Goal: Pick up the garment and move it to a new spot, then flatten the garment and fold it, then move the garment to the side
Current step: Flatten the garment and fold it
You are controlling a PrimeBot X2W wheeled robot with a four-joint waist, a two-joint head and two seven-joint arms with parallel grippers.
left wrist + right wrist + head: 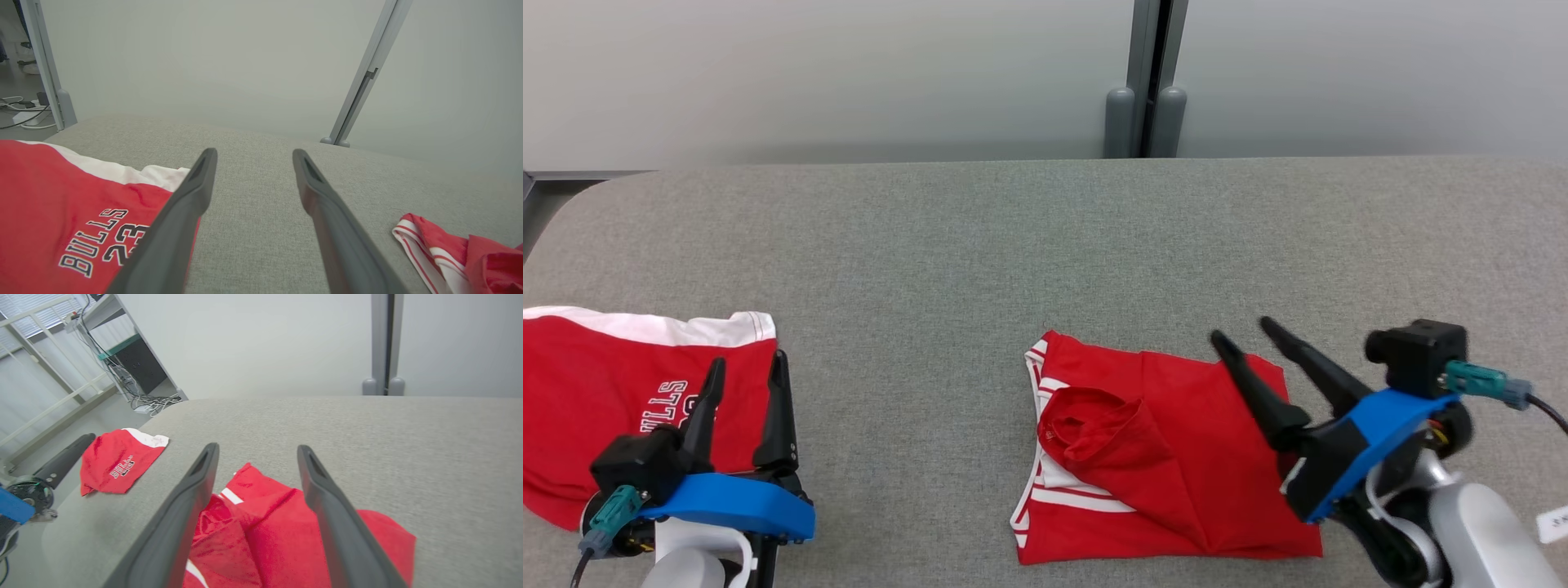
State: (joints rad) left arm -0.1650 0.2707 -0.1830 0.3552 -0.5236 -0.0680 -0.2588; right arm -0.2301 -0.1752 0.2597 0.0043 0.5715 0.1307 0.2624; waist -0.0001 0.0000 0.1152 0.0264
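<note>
The garment (1176, 457) is a red jersey with white striped trim, folded into a rough square with a crumpled flap on its left half. It lies on the grey table at centre right and shows in the right wrist view (286, 522) and the left wrist view (470, 253). My right gripper (1241, 329) (257, 446) hovers open over the garment's right edge, holding nothing. At the lower left, my left gripper (749, 359) (254, 152) is open and empty, beside a second red piece.
A red piece with a white band and "BULLS 23" print (596, 384) (49, 204) (114, 465) lies at the table's left edge. The grey fabric table (1013, 245) stretches bare behind both garments. A grey partition post (1147, 82) stands behind the far edge.
</note>
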